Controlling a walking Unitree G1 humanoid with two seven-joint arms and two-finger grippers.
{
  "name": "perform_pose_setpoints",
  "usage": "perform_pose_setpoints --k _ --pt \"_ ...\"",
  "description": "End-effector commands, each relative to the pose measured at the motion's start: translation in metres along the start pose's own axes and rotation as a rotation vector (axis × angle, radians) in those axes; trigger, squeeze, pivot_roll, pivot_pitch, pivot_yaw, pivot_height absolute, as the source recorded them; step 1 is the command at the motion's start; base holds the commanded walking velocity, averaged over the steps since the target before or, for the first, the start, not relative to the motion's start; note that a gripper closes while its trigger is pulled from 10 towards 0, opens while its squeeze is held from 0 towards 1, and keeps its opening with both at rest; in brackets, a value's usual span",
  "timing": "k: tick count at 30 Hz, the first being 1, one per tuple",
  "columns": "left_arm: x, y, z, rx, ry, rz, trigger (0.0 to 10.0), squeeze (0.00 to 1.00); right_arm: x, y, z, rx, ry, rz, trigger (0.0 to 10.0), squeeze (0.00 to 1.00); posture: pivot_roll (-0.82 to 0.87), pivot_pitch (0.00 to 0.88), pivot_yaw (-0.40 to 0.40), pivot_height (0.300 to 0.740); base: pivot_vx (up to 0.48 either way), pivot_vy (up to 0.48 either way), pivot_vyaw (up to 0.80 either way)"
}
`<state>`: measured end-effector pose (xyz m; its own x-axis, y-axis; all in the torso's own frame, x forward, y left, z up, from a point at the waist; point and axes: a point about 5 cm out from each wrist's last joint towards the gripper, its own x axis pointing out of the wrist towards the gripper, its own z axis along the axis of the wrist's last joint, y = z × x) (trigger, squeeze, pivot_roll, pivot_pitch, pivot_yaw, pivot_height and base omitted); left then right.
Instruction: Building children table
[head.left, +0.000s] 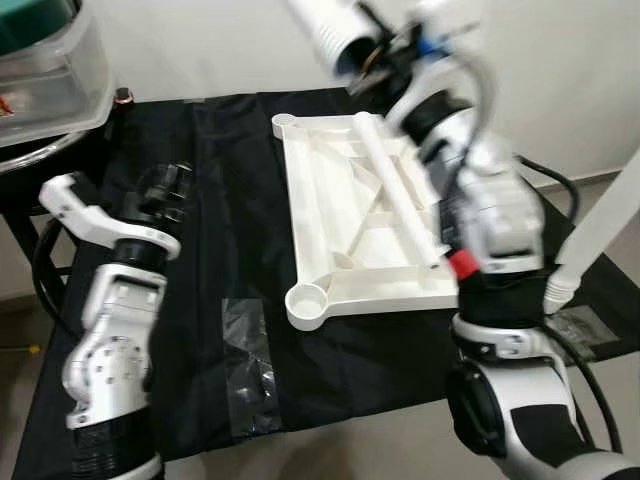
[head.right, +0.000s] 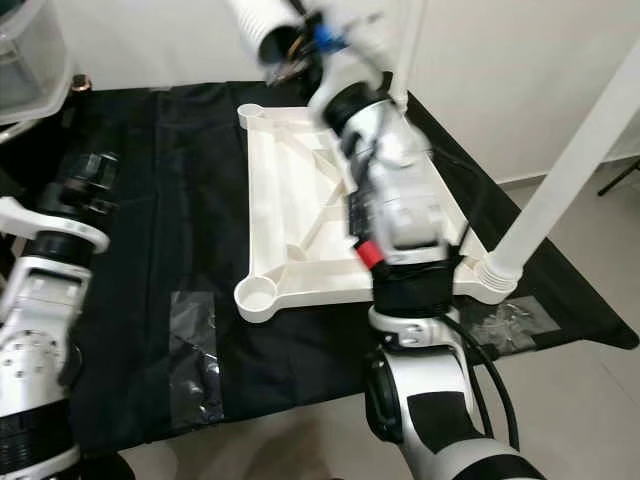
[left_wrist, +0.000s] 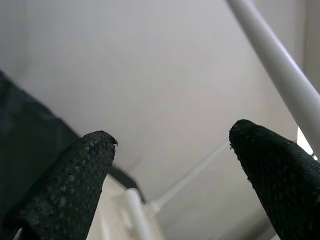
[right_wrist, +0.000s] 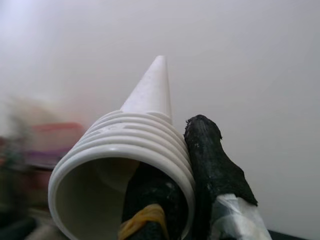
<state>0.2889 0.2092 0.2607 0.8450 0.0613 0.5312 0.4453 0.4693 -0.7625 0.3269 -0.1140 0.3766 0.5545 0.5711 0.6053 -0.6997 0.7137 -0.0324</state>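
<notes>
Tabletop: white plastic children's tabletop (head.left: 350, 215) lies underside up on a black cloth (head.left: 220, 250), ribs and round corner sockets showing; the near-left socket (head.left: 306, 303) is empty.

Fitted leg: a white leg (head.right: 560, 165) stands in the near-right corner socket, rising steeply up and to the right.

Loose leg: another white leg (head.left: 395, 185) lies along the ribbed underside, running from the far edge toward the near-right corner.

Right gripper: right gripper (right_wrist: 187, 170) is raised above the far edge of the tabletop, pinching a third white leg (head.left: 325, 35) by its threaded open end; in the right wrist view one black finger sits inside the hollow mouth and the other finger (right_wrist: 212, 160) presses the ribbed outside wall. The leg's tapered tip points away from the wrist.

Left gripper: left gripper (left_wrist: 172, 165) has its two black fingers spread wide apart, with nothing between them, pointing up toward a pale wall.

Surroundings: clear plastic wrapping (head.left: 245, 365) lies on the cloth near the front edge; a clear storage bin (head.left: 50, 75) sits at far left.
</notes>
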Motion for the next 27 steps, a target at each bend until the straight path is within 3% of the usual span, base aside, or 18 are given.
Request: perform_pose_setpoints --k 1,2,5,7,8,10,12,16,18,25,26,27 --pt "0.003 -0.005 0.009 -0.144 -0.026 -0.055 10.0 0.0 -0.013 0.008 0.01 0.144 -0.073 0.19 1.0 0.0 0.0 0.043 -0.011 0.74 0.0 0.0 0.0" --pt "0.004 -0.008 0.014 -0.199 -0.043 -0.085 10.0 0.0 -0.021 0.009 0.012 0.183 -0.09 0.254 1.2 0.0 0.0 0.04 -0.009 0.74 0.0 0.0 0.0" --pt "0.004 -0.01 0.016 -0.245 -0.06 -0.112 10.0 0.0 -0.027 0.009 0.011 0.225 -0.091 0.306 1.6 0.0 0.0 0.039 -0.008 0.74 0.0 0.0 0.0" --pt "0.004 -0.012 0.019 -0.289 -0.069 -0.137 10.0 0.0 -0.036 0.01 0.008 0.245 -0.08 0.375 1.3 0.0 0.01 0.036 -0.008 0.74 0.0 0.0 0.0" --pt "0.003 -0.013 0.02 -0.315 -0.064 -0.174 10.0 0.0 -0.047 0.012 0.001 0.258 -0.037 0.45 0.0 0.0 0.01 0.033 -0.008 0.74 0.0 0.0 0.0" --pt "0.001 -0.022 0.025 -0.35 -0.03 -0.274 10.0 0.0 -0.062 0.014 -0.013 0.27 0.044 0.518 0.0 0.0 0.01 0.031 -0.006 0.74 0.0 0.0 0.0" --pt "-0.001 -0.026 0.027 -0.364 -0.012 -0.313 10.0 0.0 -0.065 0.014 -0.016 0.287 0.059 0.518 0.0 0.0 0.01 0.031 -0.006 0.74 0.0 0.0 0.0" --pt "-0.007 -0.038 0.033 -0.31 0.019 -0.433 10.0 0.0 -0.065 0.012 -0.018 0.288 0.072 0.508 0.0 0.0 0.02 0.033 -0.005 0.74 0.0 0.0 0.0" --pt "-0.015 -0.047 0.038 -0.293 0.064 -0.55 10.0 0.0 -0.067 0.013 -0.016 0.303 0.078 0.53 0.0 0.0 0.02 0.036 -0.005 0.74 0.0 0.0 0.0" --pt "-0.025 -0.051 0.041 -0.286 0.101 -0.615 10.0 0.0 -0.07 0.022 -0.018 0.314 0.122 0.596 0.0 0.0 0.01 0.036 -0.005 0.74 0.0 0.0 0.0" --pt "-0.027 -0.054 0.035 -0.276 0.119 -0.622 10.0 0.0 -0.077 0.033 -0.035 0.28 0.248 0.655 0.0 0.0 0.01 0.037 -0.007 0.74 0.0 0.0 0.0" --pt "-0.027 -0.054 0.035 -0.276 0.119 -0.622 10.0 0.0 -0.077 0.033 -0.035 0.28 0.248 0.655 0.0 0.0 0.01 0.037 -0.007 0.74 0.0 0.0 0.0"
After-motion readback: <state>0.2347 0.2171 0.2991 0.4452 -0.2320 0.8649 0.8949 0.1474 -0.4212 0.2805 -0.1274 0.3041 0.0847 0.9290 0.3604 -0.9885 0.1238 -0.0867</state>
